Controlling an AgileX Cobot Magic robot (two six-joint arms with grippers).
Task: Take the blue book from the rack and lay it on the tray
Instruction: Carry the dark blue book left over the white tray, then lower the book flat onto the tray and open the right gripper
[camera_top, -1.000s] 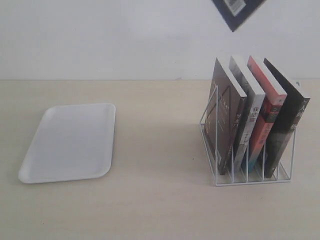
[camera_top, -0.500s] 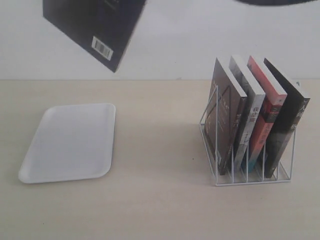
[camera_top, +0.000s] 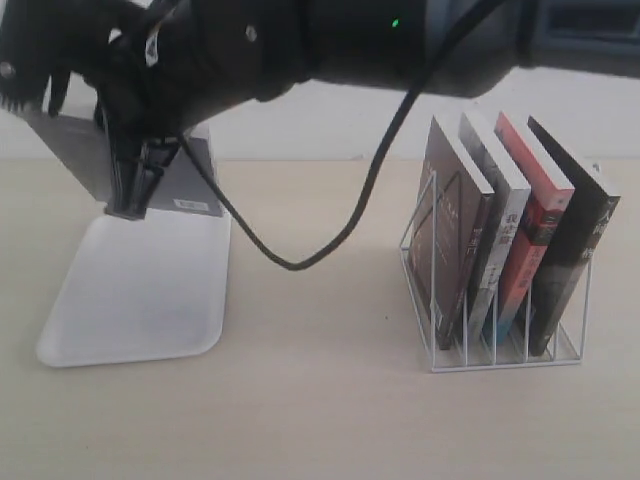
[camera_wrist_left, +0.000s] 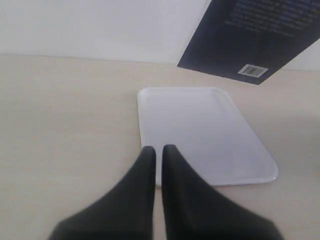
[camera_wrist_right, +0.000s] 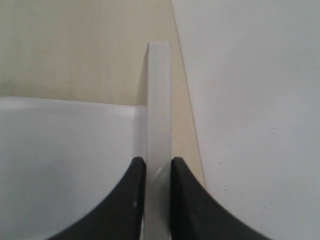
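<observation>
My right pincer (camera_wrist_right: 158, 167): jaws clamped on page edge of blue book (camera_wrist_right: 158, 100), gap equal to book thickness. Arm stretched across scene from right to far left, wrist pitched down, fingers pointing toward tray (camera_top: 140, 300). Book tilted, hanging low over tray's far end; contact with tray not discernible. Back cover dark navy, white barcode label near low corner. My left pincer (camera_wrist_left: 159, 150): fingers almost together, nothing between, tips lined up with tray's rim in left wrist view. Rack (camera_top: 500, 350) well right, four other books (camera_top: 500, 230) leaning in slots.
</observation>
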